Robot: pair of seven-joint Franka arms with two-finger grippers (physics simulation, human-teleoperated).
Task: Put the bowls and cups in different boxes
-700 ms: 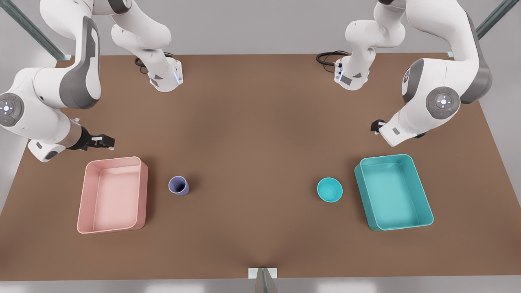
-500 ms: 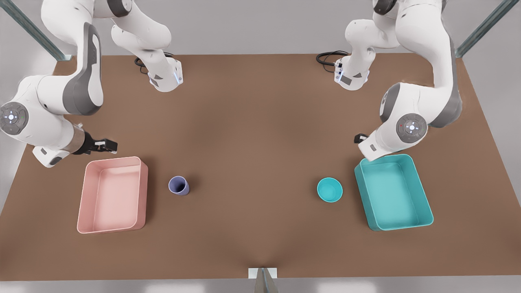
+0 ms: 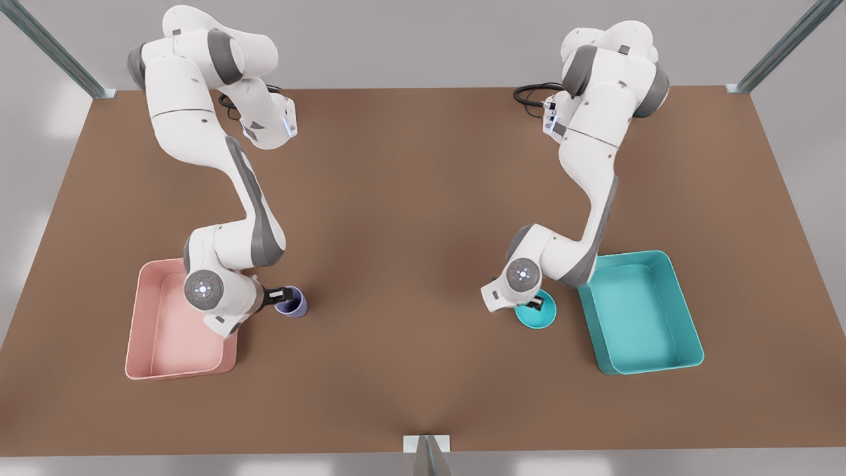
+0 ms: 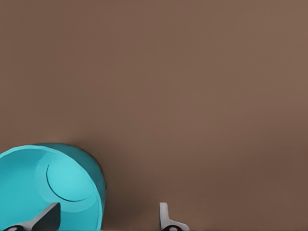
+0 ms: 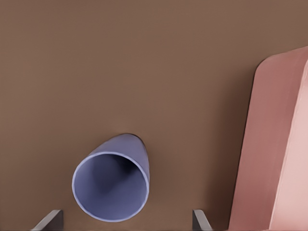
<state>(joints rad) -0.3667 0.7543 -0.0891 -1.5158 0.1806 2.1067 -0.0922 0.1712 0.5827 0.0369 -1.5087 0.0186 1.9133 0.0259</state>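
The teal bowl (image 3: 540,318) stands on the brown table just left of the teal box (image 3: 640,316) in the front view. My left gripper (image 3: 537,303) is low over it and open, one fingertip (image 4: 49,215) inside the bowl (image 4: 53,187) and the other outside its wall. The purple cup (image 3: 297,306) stands upright right of the pink box (image 3: 173,344). My right gripper (image 3: 283,295) is open at the cup (image 5: 111,185), its fingertips (image 5: 199,219) on either side, with the pink box (image 5: 274,154) close by.
Both boxes hold nothing. The arms' bases and black cables (image 3: 532,92) are at the table's far edge. A small grey bracket (image 3: 427,444) sits at the near edge. Bare brown table (image 3: 410,264) lies between the cup and the bowl.
Both arms swung in from the table's outer sides and dropped low: the right gripper now stands at the cup, the left gripper at the bowl. Cup, bowl and boxes have not moved.
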